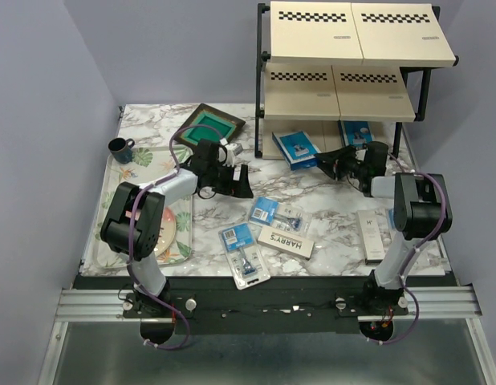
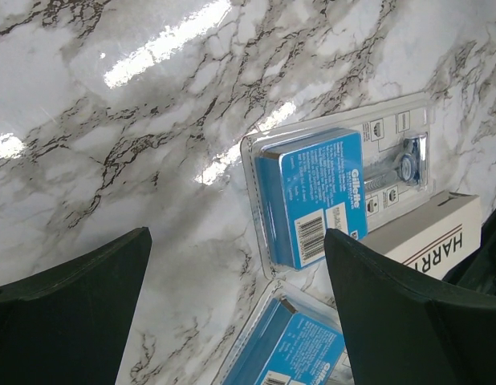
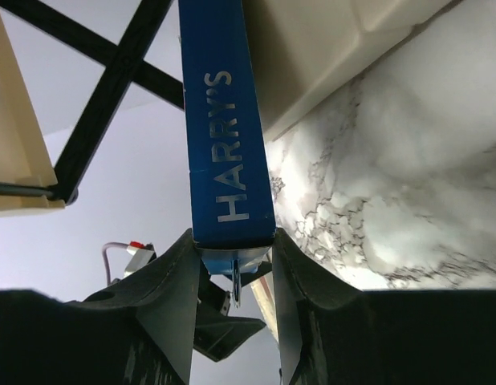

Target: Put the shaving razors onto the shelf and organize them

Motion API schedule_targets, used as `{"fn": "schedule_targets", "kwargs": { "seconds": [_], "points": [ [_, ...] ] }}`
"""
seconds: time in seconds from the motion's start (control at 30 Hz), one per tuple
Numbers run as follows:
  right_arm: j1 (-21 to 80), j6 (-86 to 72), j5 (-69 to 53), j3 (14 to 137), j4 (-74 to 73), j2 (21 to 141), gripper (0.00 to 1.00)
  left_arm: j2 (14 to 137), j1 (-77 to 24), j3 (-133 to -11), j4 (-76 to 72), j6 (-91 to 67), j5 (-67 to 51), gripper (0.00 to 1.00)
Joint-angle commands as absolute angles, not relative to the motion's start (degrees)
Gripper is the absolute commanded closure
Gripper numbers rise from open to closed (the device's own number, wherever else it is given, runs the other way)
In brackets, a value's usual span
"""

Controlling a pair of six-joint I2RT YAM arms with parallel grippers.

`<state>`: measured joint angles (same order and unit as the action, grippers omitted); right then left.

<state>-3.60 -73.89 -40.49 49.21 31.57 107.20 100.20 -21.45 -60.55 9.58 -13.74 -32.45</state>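
The shelf point(image 1: 344, 48) stands at the back right; its beige board point(image 3: 328, 48) shows in the right wrist view. My right gripper point(image 1: 324, 163) is shut on the near edge of a dark-blue HARRY'S box point(image 1: 296, 148), seen edge-on between the fingers point(image 3: 224, 120), at the shelf's foot. A second dark-blue box point(image 1: 356, 132) sits beside it under the lower board. My left gripper point(image 1: 240, 180) is open and empty over the marble. Blister packs point(image 1: 264, 210) point(image 1: 241, 245) lie mid-table, also in the left wrist view point(image 2: 320, 192). White HARRY'S boxes lie at centre point(image 1: 286, 241) and at the right point(image 1: 370, 235).
A dark square frame with a green centre point(image 1: 208, 126) lies at the back, close behind the left gripper. A dark mug point(image 1: 121, 148) stands at the far left. A floral tray point(image 1: 177, 233) lies along the left edge by the left arm.
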Motion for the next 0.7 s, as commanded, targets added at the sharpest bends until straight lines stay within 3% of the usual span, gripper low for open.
{"fn": "schedule_targets", "kwargs": {
  "seconds": [0.0, 0.13, 0.37, 0.47, 0.5, 0.53, 0.67],
  "points": [
    [-0.2, -75.4, -36.4, 51.2, 28.1, 109.2, 0.52, 100.5, -22.8, -62.3, 10.7, -11.6, -30.1, 0.02],
    [1.5, -73.4, -35.3, 50.6, 25.2, 108.3, 0.4, 100.1, -23.8, -62.3, 10.1, -11.6, -26.8, 0.02],
    [1.4, -69.2, -35.7, 49.8, 24.1, 106.8, 0.37, 101.0, -27.9, -68.1, 8.5, -19.1, -11.9, 0.04],
    [1.4, -66.5, -35.5, 50.6, 22.0, 106.7, 0.37, 103.7, -30.4, -72.4, 4.8, -19.3, -8.5, 0.36],
    [1.4, -66.3, -35.4, 50.6, 21.5, 106.8, 0.37, 104.8, -31.0, -73.6, 2.9, -18.6, -8.3, 0.76],
    [1.4, -66.2, -35.4, 50.6, 21.5, 107.1, 0.37, 106.2, -32.1, -75.2, 2.8, -17.8, -5.7, 0.97],
    [1.4, -66.1, -35.6, 50.8, 22.1, 108.5, 0.39, 114.0, -33.0, -82.4, 3.3, -20.7, -0.4, 1.0]
  ]
}}
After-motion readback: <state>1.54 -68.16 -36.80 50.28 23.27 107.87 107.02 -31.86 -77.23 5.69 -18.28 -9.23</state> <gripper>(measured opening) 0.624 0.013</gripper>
